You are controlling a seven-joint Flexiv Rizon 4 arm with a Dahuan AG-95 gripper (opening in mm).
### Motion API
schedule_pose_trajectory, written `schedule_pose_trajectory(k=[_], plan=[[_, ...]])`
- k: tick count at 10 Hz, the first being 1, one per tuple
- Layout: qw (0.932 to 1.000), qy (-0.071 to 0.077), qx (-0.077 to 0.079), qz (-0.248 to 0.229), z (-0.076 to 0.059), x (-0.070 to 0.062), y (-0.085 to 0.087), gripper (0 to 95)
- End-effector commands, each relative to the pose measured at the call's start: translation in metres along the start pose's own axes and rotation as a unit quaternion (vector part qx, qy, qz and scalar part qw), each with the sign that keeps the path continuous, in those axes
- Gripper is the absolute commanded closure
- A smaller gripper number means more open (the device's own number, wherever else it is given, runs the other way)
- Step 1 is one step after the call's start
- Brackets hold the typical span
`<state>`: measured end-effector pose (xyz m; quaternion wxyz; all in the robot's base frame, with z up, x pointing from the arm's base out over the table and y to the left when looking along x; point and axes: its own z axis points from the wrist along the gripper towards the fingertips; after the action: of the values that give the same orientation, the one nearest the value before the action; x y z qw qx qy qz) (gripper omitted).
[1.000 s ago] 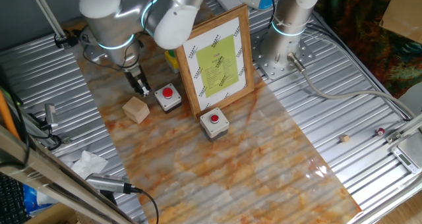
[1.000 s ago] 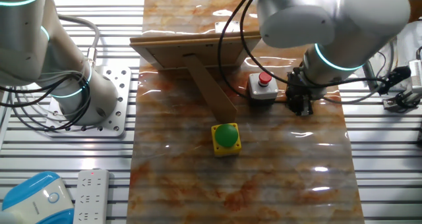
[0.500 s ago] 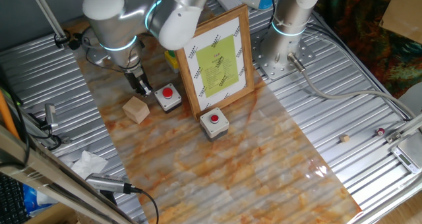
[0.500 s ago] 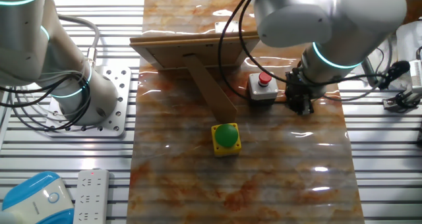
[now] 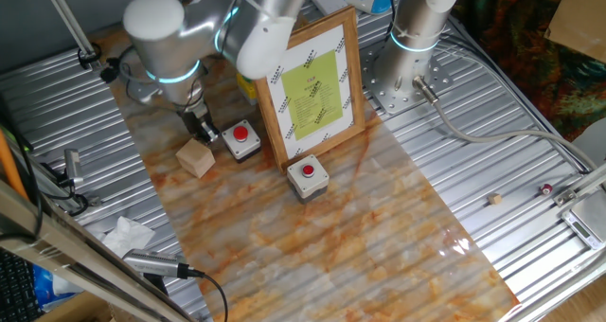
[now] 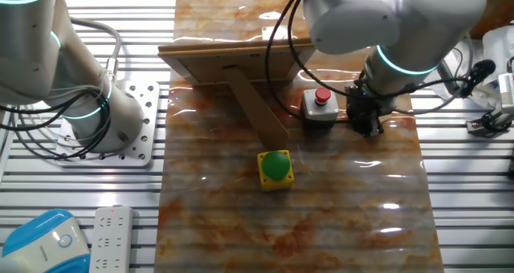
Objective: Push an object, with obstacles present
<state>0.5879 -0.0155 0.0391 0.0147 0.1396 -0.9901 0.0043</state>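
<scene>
Setting: a ribbed metal worktop (image 5: 492, 123) covered down its middle by a marbled orange-and-cream mat (image 5: 312, 237), seen from two fixed cameras on different sides.
Arm: a silver robot arm reaches down near one end of the mat, its dark hand (image 5: 203, 126) low over the surface.
Hand state: the fingers look drawn close together with nothing between them, but they are small and dark in both views, so whether they are fully closed cannot be told.
Object: a plain light-tan wooden cube (image 5: 196, 157) sits on the mat just beside the hand's tips, on the side nearer the mat's edge; any contact cannot be made out. In the other fixed view the arm hides the cube.
Obstacles: a grey box with a red button (image 5: 241, 139) stands just beside the hand on its other side. A second grey red-button box (image 5: 308, 175) sits in front of a wood-framed picture (image 5: 312, 85) holding a yellow-green sheet, propped upright on a rear strut.
Other things: a yellow box with a green button (image 6: 275, 168) behind the frame, and a crumpled tissue (image 5: 126, 235) off the mat.
Risk: the hand sits in a narrow gap between cube and nearest button box, so a sideways sweep could knock that box. An off-centre push would probably spin the cube instead of sliding it, or send it off the mat's edge.
</scene>
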Motion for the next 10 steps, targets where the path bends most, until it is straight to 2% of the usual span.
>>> schedule_pose_trajectory(k=[1,10], plan=[[1.0,0.001,-0.001,0.001,-0.002,-0.005,0.002,95.0],[0.9998,0.002,-0.004,0.021,-0.007,-0.044,0.023,95.0]])
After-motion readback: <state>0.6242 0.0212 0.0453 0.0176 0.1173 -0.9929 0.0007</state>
